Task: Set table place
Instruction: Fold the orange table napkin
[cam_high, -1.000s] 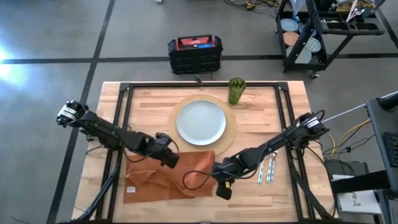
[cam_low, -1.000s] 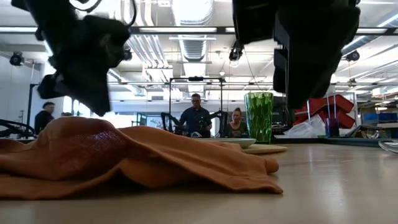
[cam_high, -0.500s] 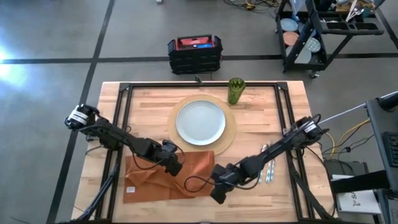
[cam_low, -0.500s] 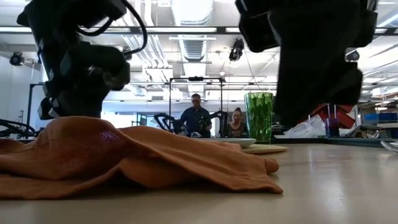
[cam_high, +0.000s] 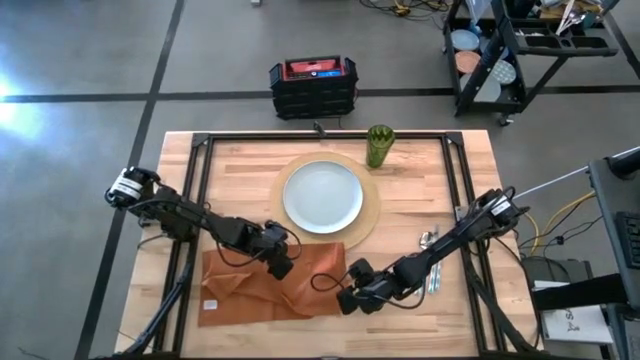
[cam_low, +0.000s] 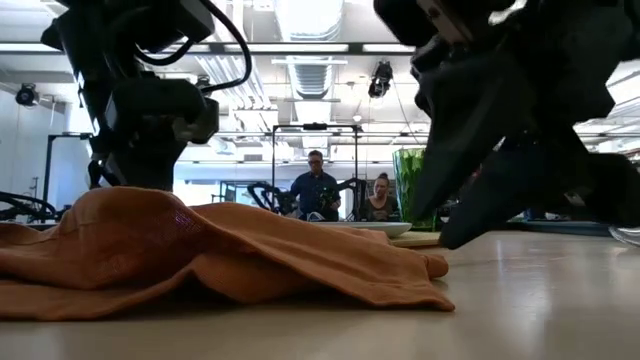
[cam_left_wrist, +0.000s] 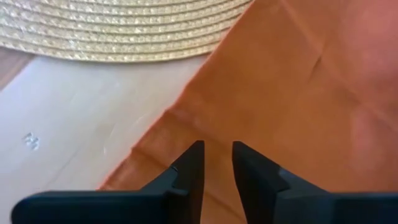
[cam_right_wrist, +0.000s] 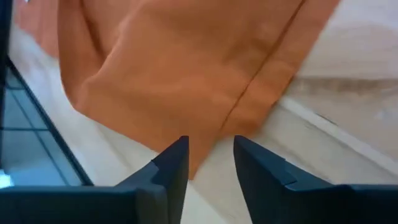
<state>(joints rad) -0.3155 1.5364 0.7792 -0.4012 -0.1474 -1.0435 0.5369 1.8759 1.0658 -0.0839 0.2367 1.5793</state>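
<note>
In the high view the silver cutlery (cam_high: 432, 268) near the table's right edge is partly covered by the right arm and too small to tell apart. In the low view that arm hides most of the green translucent cup (cam_low: 408, 170).

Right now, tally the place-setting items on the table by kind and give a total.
Placemat: 1
Plate: 1
Green cup: 1
Orange napkin: 1
Cutlery, partly hidden by the right arm: pieces cannot be counted
Total: 4, plus the cutlery
</note>
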